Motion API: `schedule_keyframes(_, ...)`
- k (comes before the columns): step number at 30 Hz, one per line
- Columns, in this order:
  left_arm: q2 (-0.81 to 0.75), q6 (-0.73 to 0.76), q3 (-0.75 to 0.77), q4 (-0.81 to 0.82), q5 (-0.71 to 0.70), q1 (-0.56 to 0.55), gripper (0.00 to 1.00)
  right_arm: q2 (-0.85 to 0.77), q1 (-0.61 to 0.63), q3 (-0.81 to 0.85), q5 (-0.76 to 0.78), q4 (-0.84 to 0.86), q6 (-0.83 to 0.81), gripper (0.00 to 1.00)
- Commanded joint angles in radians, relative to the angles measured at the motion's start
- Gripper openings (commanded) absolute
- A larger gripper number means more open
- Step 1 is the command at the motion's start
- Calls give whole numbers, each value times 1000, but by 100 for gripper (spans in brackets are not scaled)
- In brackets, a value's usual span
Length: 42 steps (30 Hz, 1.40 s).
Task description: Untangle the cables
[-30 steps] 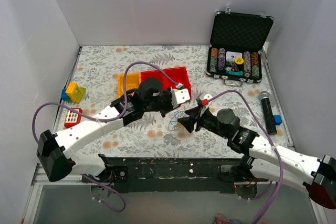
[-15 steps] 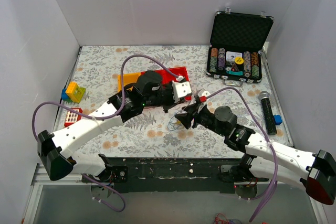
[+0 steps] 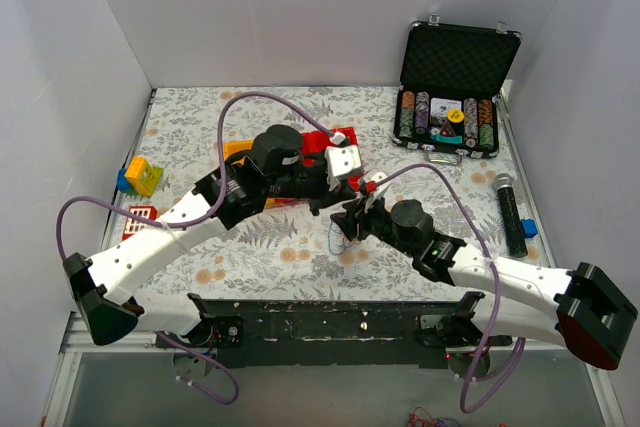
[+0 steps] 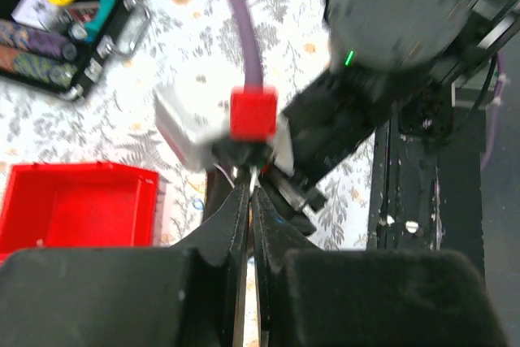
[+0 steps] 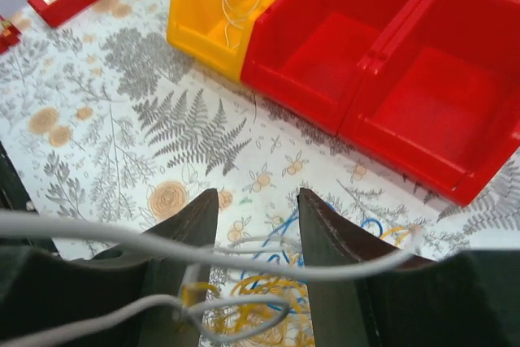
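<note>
Hiding most of the cables [image 5: 244, 288], left gripper [image 4: 249, 201] pinched on a whitish strand [image 4: 240, 282], right gripper [image 5: 256, 201] apart.

I see the cables [image 5: 260, 274] as a small tangle of very thin wires, with blue, yellow-orange and whitish loops overlapping, lying on the flowered table [image 5: 122, 119] near its middle. One whitish strand runs above the heap, blurred, straight across my right wrist view; another whitish wire lies loosely coiled in the yellow bin [image 5: 191, 22]

No legible text, labels or numbers anywhere.
</note>
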Motion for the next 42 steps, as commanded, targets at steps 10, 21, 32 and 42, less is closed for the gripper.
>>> schedule_keyframes(10,-39,-6,325,155,-153,-10,0,84,0,-167,-54,122,106,53)
schedule_keyframes(21,-15,92,483,253,-285,-9,0,80,0,-257,-77,148,171,56)
schedule_keyframes(32,-144,343,105,688,-700,-7,0,44,0,-234,-116,109,174,55)
schedule_keyframes(42,-191,134,-161,624,-773,295,0,-31,0,-242,-110,56,176,52)
